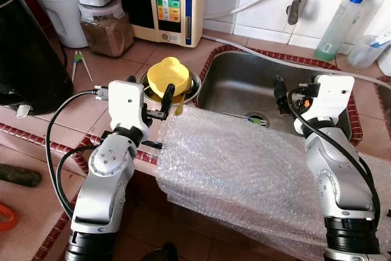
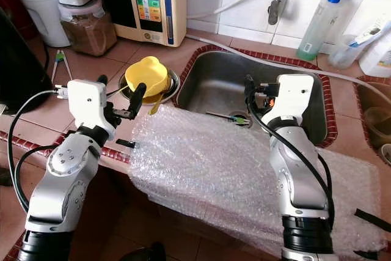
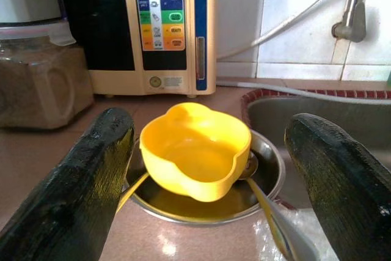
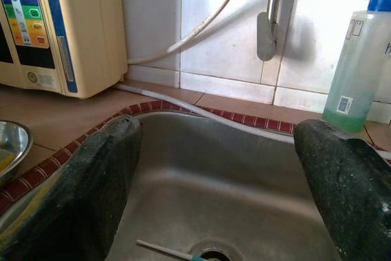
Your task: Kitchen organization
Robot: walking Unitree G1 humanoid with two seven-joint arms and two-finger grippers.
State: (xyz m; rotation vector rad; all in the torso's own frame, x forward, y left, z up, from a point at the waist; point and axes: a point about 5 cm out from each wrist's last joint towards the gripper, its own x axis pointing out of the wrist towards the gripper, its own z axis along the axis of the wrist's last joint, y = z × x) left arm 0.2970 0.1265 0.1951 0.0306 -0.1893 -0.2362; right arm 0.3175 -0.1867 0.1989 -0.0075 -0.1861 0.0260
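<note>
A yellow plastic bowl [image 1: 166,74] sits tilted inside a steel bowl [image 3: 269,175] on the tiled counter, just left of the sink [image 1: 244,80]. My left gripper [image 3: 211,123] is open, its fingers [image 3: 79,175] on either side of the yellow bowl and a little short of it. A yellow-handled spoon [image 3: 269,212] leans in the steel bowl. My right gripper [image 4: 220,132] hangs open over the sink with nothing in it. A sheet of bubble wrap [image 1: 244,169] drapes over the counter's front edge between my arms.
A thin utensil [image 1: 241,117] lies by the sink drain. At the back stand a water purifier [image 1: 171,1], a jar of brown stuff [image 1: 107,29] and a green soap bottle [image 1: 339,25]. A black appliance [image 1: 27,47] fills the left side; tongs [image 1: 79,62] lie beside it.
</note>
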